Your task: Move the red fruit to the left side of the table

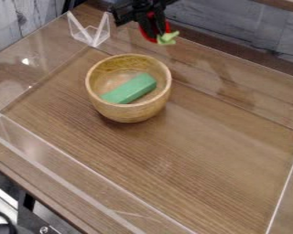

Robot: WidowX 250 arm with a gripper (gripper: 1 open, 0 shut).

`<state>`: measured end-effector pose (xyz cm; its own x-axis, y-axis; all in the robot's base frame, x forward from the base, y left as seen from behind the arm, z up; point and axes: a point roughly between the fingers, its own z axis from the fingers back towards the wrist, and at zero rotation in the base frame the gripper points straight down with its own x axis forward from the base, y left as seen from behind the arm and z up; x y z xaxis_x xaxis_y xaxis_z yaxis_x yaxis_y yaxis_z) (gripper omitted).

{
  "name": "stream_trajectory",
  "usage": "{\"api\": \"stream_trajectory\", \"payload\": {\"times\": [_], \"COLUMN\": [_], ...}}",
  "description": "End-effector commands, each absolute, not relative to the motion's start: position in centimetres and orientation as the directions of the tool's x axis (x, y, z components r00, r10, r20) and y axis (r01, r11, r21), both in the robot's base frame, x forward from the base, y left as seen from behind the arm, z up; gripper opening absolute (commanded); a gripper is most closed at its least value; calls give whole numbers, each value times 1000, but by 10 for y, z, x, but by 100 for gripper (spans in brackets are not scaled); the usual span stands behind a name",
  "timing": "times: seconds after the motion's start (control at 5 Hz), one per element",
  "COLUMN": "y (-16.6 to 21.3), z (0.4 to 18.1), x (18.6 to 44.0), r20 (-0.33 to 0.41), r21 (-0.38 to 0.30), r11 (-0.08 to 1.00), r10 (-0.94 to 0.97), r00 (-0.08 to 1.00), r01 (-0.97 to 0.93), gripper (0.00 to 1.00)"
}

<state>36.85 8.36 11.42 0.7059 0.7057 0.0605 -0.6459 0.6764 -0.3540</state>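
Note:
The red fruit (153,32) hangs in the air at the top centre, its pale green stem (170,38) sticking out to the right. My gripper (149,20) is shut on it from above; only the dark lower part of the gripper shows at the frame's top edge. The fruit is held above the far part of the table (211,137), just behind the wooden bowl (128,88).
The wooden bowl holds a green block (127,90). Low clear acrylic walls (88,29) border the tabletop, with a folded corner piece at the back left. The right wall (289,183) runs along the right edge.

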Motion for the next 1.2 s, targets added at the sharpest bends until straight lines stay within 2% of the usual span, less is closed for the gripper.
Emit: {"api": "stream_trajectory", "payload": {"times": [0.0, 0.4, 0.8, 1.0], "y": [94, 88, 74, 98], "z": [142, 150, 147, 149], "x": [373, 374, 368, 358], "r20": [127, 133, 143, 139], "r21": [-385, -390, -387, -386], "r11": [698, 721, 702, 682], "r10": [688, 660, 686, 708], "r00": [715, 739, 714, 692], "r01": [-603, -573, -598, -621], "gripper": [0, 0, 0, 0]}}
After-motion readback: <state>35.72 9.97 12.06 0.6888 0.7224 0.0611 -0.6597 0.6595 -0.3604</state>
